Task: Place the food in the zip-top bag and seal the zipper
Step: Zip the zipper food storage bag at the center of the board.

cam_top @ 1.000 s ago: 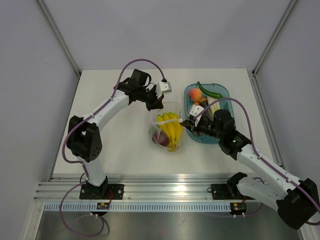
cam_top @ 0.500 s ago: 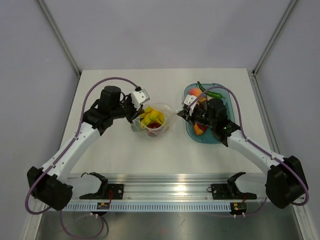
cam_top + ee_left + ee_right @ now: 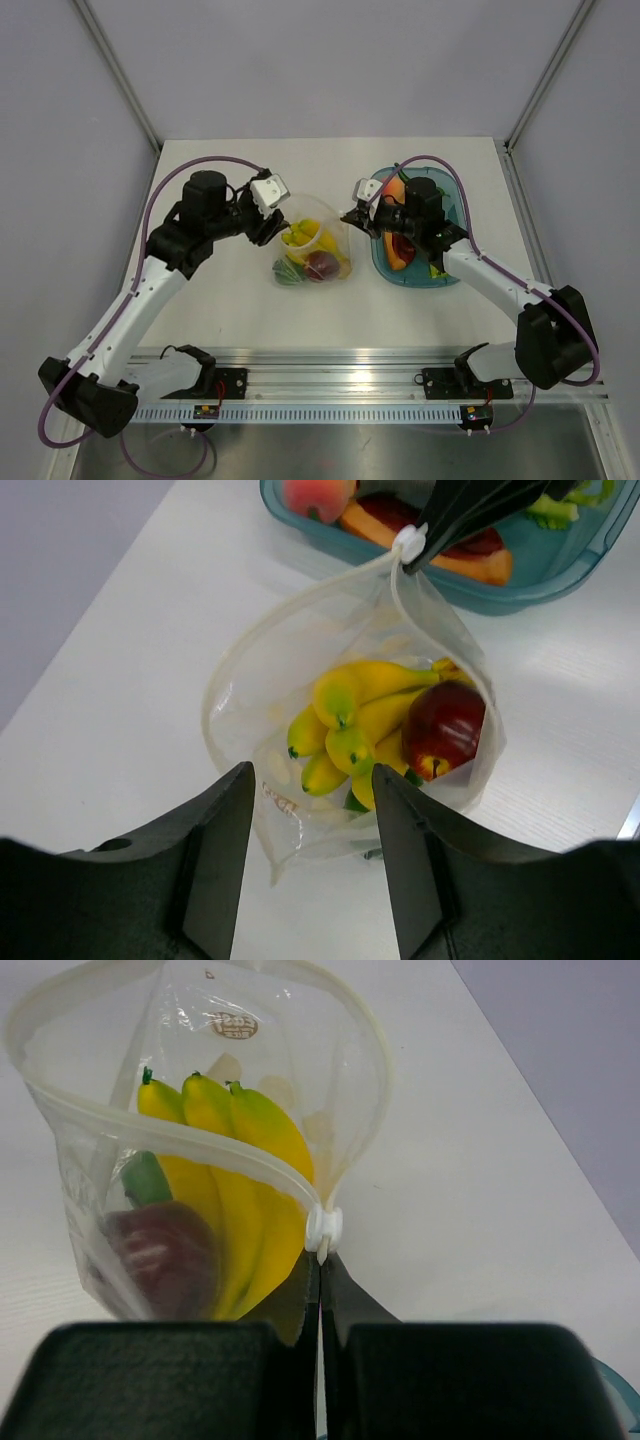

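The bag [image 3: 332, 216] stands slumped on the table [image 3: 230, 310] between the grippers. Its closed bottom is toward the arm bases and its mouth gapes upward. Inside, the bananas [image 3: 303, 236] lie with their green tips toward the left gripper [image 3: 272, 222], and the apple [image 3: 322, 264] sits beside them. The zipper [image 3: 240, 1157] runs left to right as a wide, unsealed loop. The left gripper's fingers [image 3: 215, 860] are spread at the bag's left rim and clamp nothing. The right gripper [image 3: 320, 1260], fingers pressed together, pinches the zipper's white end tab at the right corner. Beyond it, the tray [image 3: 383, 270] holds more food.
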You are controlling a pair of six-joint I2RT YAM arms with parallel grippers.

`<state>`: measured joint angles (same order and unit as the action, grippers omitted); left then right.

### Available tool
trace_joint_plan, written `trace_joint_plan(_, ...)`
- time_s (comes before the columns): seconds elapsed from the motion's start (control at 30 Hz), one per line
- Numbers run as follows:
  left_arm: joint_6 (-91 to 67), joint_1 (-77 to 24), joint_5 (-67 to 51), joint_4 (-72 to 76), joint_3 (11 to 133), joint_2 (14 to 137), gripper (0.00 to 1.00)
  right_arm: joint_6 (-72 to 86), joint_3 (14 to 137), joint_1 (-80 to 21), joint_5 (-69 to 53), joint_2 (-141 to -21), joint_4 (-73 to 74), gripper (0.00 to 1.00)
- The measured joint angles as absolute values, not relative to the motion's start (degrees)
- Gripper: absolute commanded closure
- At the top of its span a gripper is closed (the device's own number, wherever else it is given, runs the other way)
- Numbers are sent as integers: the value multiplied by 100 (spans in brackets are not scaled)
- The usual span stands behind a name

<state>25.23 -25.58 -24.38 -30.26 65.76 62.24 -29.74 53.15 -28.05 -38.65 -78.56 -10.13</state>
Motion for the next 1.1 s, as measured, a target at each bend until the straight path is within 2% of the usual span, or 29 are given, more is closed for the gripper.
trace_joint_plan(0.2,2770,-2926,-2786,-2650,7011,6508,46,-3076,5315,-2805,-4014,-7852,-952,100)
trace_joint_plan(0.37,3175,-3352,-3264,-2338,7690,7524,50,-3210,5315,-2805,-4018,-7832,-849,100)
trace_joint_plan(0.67,3426,-3400,-3942,-1737,7533,8285,51,-3319,5306,-2805,-4128,-7513,-611,100)
trace_joint_plan(0.73,3479,-3400,-4091,-1584,7537,8324,53,-3341,5306,-2805,-4165,-7465,-589,100)
trace_joint_plan(0.87,3743,-3400,-4405,-1831,7878,8626,64,-3367,5306,-2803,-4160,-7461,-519,100)
trace_joint_plan(1.1,4150,-3400,-4685,-2436,8399,9109,68,-3371,5282,-2801,-4160,-7463,-397,100)
